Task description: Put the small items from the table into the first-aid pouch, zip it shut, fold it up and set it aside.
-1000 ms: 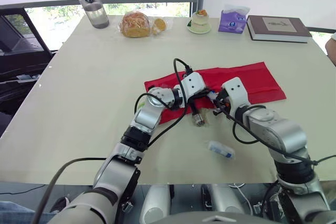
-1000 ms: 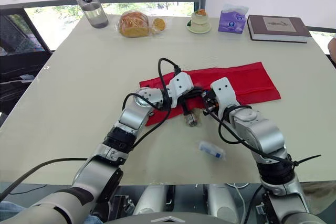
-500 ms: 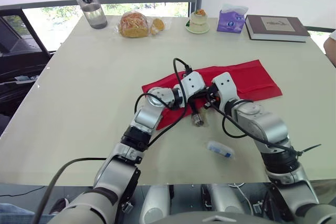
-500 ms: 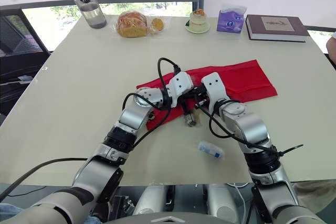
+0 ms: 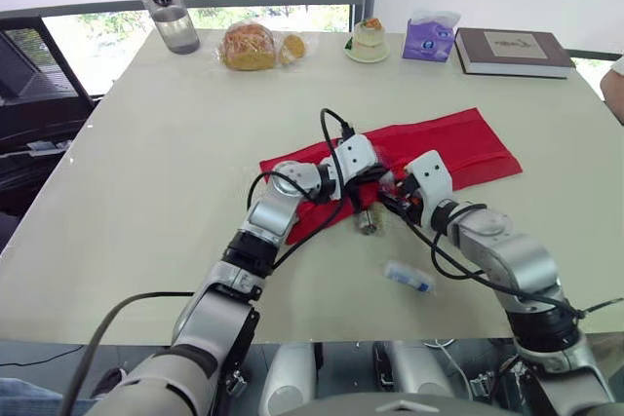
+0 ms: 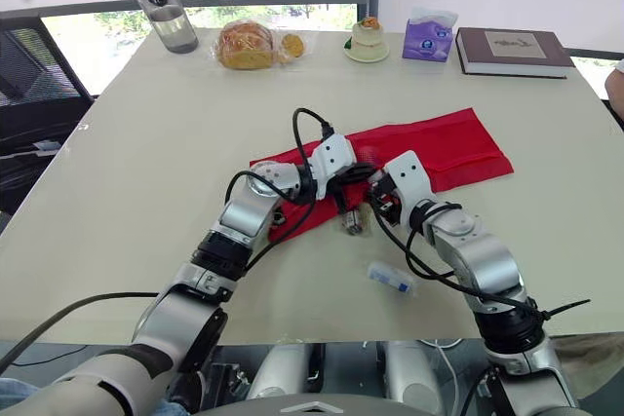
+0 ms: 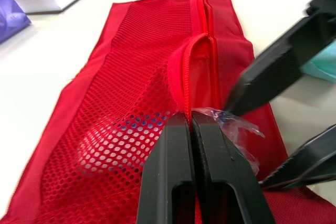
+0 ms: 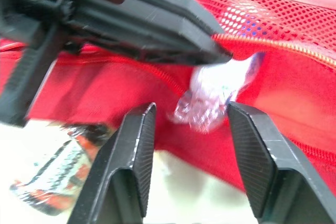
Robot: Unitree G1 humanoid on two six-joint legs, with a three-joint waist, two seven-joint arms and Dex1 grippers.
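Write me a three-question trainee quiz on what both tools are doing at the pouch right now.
1. True or false: the left tool is shut on the zip edge of the red pouch.
2. The right tool is: A) open, facing a clear-wrapped item at the pouch mouth; B) shut on that item; C) shut on the pouch.
3. How many small packets lie loose on the table in front of the pouch?
Key: 1 true; 2 A; 3 two, a dark packet and a clear-and-blue packet.

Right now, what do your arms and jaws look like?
The left arm and right arm are silver-grey rounded segments with black joint collars. Each wrist carries a white boxy housing and a looping black cable. The jaws are flat and matte black, tapering toward the tips.
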